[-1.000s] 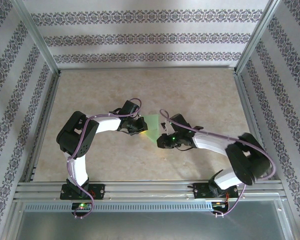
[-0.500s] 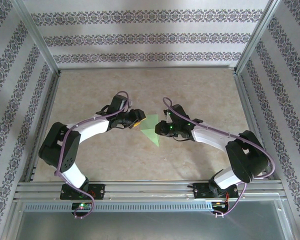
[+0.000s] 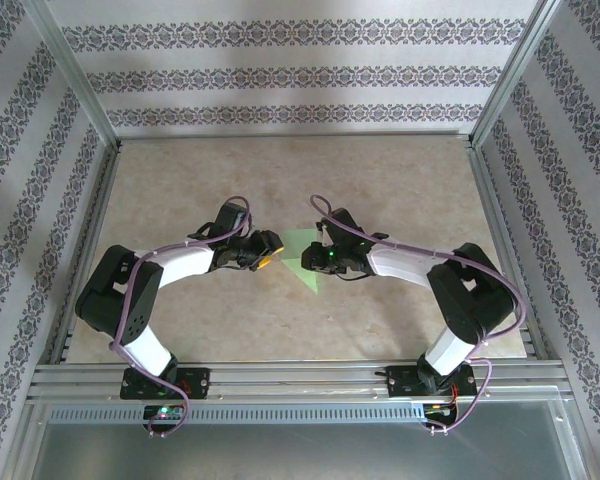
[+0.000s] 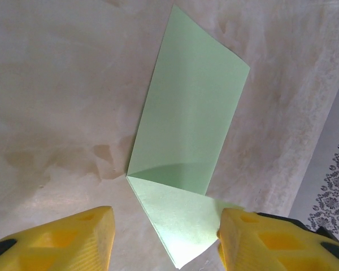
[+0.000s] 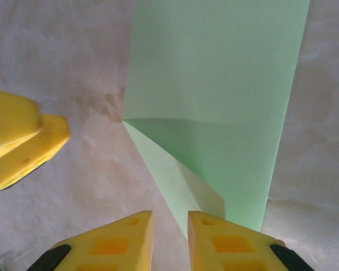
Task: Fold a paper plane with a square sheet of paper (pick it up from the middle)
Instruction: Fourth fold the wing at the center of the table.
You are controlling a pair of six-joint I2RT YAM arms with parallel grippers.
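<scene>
The square sheet of paper (image 4: 186, 124) lies on the table (image 3: 380, 180) between the arms, partly folded, with one corner turned into a triangle. The left gripper (image 4: 165, 226) hovers just left of the sheet, open and empty. The right gripper (image 5: 169, 228), jaws barely parted, holds nothing and seems poised to crease the flap.

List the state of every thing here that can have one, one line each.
sheet of paper: partly folded, with a triangular flap turned at one end, lying on the table
left pincer: about half open, fingers just left of the sheet, gripping nothing
right pincer: barely open, with a narrow empty gap at the flap's tip
</scene>
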